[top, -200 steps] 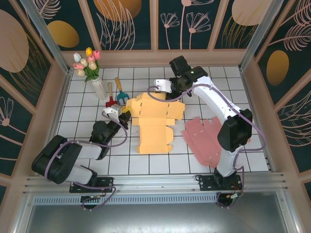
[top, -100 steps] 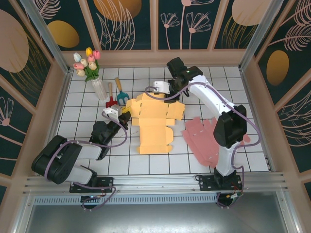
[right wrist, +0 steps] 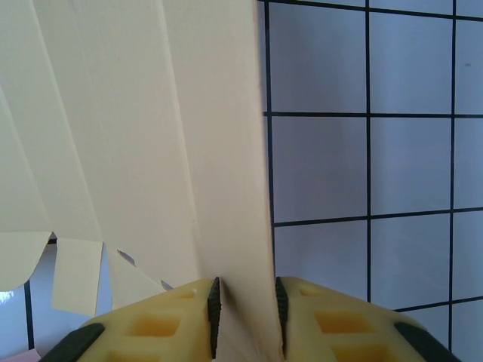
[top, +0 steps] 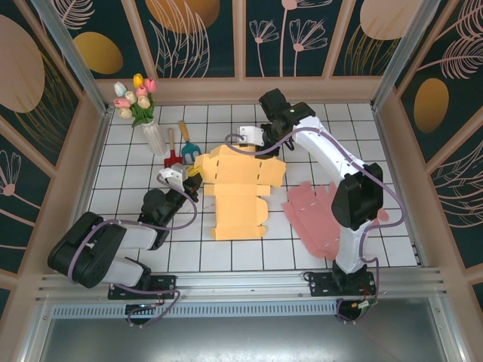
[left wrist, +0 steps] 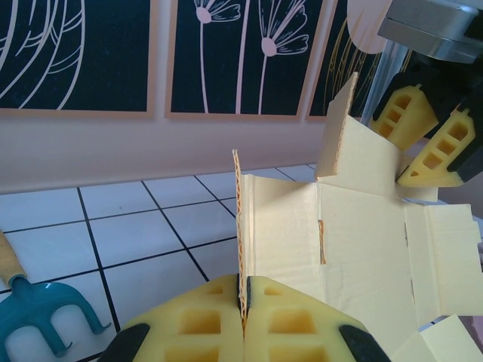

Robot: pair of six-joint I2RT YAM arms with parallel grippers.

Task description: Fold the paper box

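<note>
The paper box (top: 240, 197) is a flat yellow-orange cardboard blank held up above the white tiled table, its far and left flaps raised. My left gripper (top: 195, 175) is at the blank's left edge. In the left wrist view it (left wrist: 243, 302) is shut on the upright edge of a flap of the box (left wrist: 355, 241). My right gripper (top: 256, 145) reaches down to the far edge. In the right wrist view its jaws (right wrist: 245, 302) stand a little apart on either side of a slanted flap (right wrist: 151, 136) that fills the gap. The right fingers (left wrist: 430, 143) also show beyond the far flap.
A pink flat blank (top: 321, 215) lies to the right of the box, by the right arm's base. A vase of tulips (top: 143, 113) and small garden tools (top: 181, 145) stand at the back left, the teal rake (left wrist: 38, 320) close to my left gripper. Panelled walls ring the table.
The right gripper has shifted slightly down onto the far flap and its jaws have narrowed around it. The left gripper has held still, shut on the left flap.
</note>
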